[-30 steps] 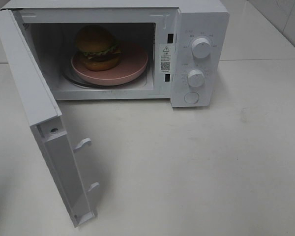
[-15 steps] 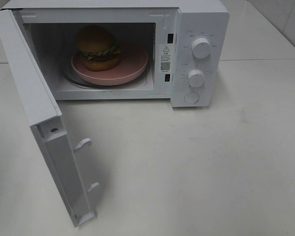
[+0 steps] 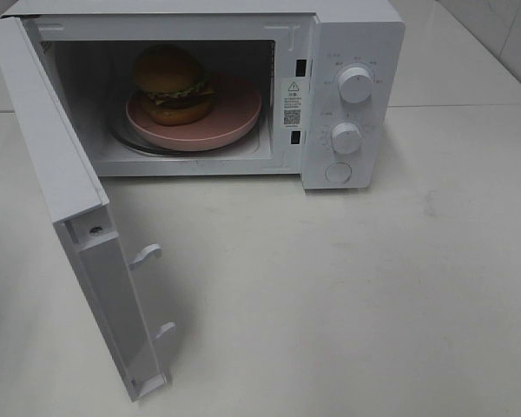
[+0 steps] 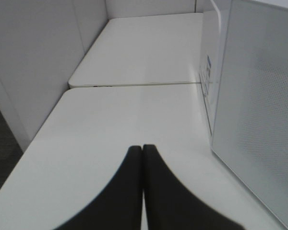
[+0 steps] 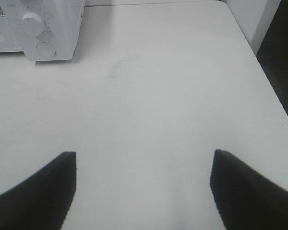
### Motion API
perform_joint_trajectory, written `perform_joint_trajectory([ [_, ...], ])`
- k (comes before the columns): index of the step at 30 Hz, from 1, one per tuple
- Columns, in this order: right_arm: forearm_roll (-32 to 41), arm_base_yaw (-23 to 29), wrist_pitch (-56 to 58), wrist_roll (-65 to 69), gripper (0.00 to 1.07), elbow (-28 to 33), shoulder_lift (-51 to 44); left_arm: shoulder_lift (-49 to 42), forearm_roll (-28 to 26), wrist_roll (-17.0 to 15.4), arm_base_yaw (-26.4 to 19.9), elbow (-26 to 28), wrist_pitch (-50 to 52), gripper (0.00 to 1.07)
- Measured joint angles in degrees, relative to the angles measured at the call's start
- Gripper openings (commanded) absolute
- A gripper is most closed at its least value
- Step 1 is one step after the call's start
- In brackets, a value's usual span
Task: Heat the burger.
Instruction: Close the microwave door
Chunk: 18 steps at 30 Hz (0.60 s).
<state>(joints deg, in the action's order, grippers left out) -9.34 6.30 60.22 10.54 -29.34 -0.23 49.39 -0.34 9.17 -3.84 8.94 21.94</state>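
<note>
Already inside the microwave [image 3: 356, 35], the burger [image 3: 172, 84] waits; the open door [image 3: 56, 165] likely needs closing next. Left hand [image 4: 142, 158] pinched empty, right hand [image 5: 143, 153] wide.

The burger [image 3: 172, 82] has a golden-brown bun, green lettuce and dark patty; the plate [image 3: 236, 117] is pink; the microwave [image 3: 356, 35] and counter [image 3: 373, 295] are white.

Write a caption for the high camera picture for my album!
A burger sits on a pink plate inside the white microwave, its door swung wide open.
</note>
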Motion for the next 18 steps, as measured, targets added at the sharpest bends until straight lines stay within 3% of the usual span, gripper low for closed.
perform_joint_trajectory([
  [1,0.0,0.0,0.0,0.0,0.76,0.0,0.0,0.0,0.0,0.0,0.0,0.0,0.0,0.0],
  [2,0.0,0.0,0.0,0.0,0.76,0.0,0.0,1.1,2.2,-2.4,0.0,0.1,0.5,0.0],
  [3,0.0,0.0,0.0,0.0,0.76,0.0,0.0,3.3,5.3,-7.0,0.0,0.2,1.8,0.0],
  [4,0.0,0.0,0.0,0.0,0.76,0.0,0.0,3.3,5.3,-7.0,0.0,0.2,1.8,0.0],
  [6,0.0,0.0,0.0,0.0,0.75,0.0,0.0,6.4,9.3,-13.2,0.0,0.4,4.6,0.0],
  [8,0.0,0.0,0.0,0.0,0.75,0.0,0.0,7.3,10.9,-14.7,0.0,0.4,5.7,0.0],
  [9,0.0,0.0,0.0,0.0,0.75,0.0,0.0,9.4,14.4,-17.8,0.0,0.4,8.5,0.0],
  [10,0.0,0.0,0.0,0.0,0.75,0.0,0.0,9.4,14.4,-17.8,0.0,0.4,8.5,0.0],
  [12,0.0,0.0,0.0,0.0,0.75,0.0,0.0,13.1,21.1,-20.8,0.0,0.4,13.5,0.0],
  [13,0.0,0.0,0.0,0.0,0.75,0.0,0.0,13.1,21.1,-20.8,0.0,0.4,13.5,0.0],
  [15,0.0,0.0,0.0,0.0,0.75,0.0,0.0,16.8,26.7,-22.6,0.0,0.5,19.8,0.0],
  [18,0.0,0.0,0.0,0.0,0.75,0.0,0.0,20.6,29.5,-23.0,0.0,0.5,25.6,0.0],
])
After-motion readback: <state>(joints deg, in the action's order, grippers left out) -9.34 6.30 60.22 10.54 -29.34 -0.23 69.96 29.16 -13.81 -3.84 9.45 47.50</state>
